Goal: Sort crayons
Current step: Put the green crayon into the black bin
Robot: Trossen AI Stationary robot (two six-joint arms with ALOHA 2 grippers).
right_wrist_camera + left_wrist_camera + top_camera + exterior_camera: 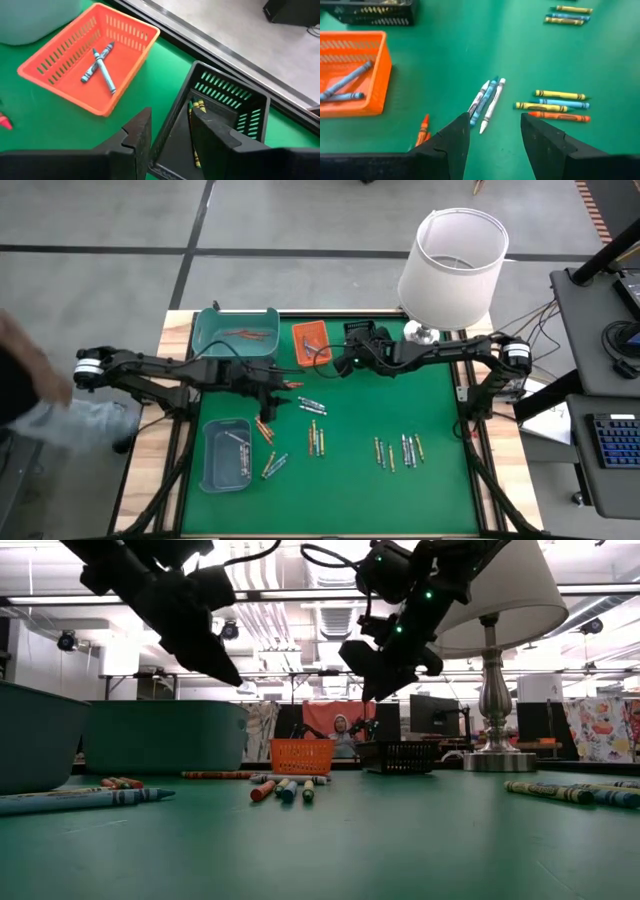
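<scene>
Two grippers: fingers spread, nothing held.
Left gripper (492, 132): above loose crayons (487, 100).
Right gripper (170, 135): above black tray (250, 107).

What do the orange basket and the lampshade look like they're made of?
The orange basket looks like moulded plastic: slotted walls, a smooth and slightly glossy floor. The lampshade looks like matte white fabric or paper over a frame; which of the two is unclear.

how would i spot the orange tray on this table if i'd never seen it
Start at the white lamp at the back of the green table. To its left sit three containers; the orange tray is the small middle one, between the larger teal bin and the black basket. It alone holds two crossed blue crayons.
</scene>
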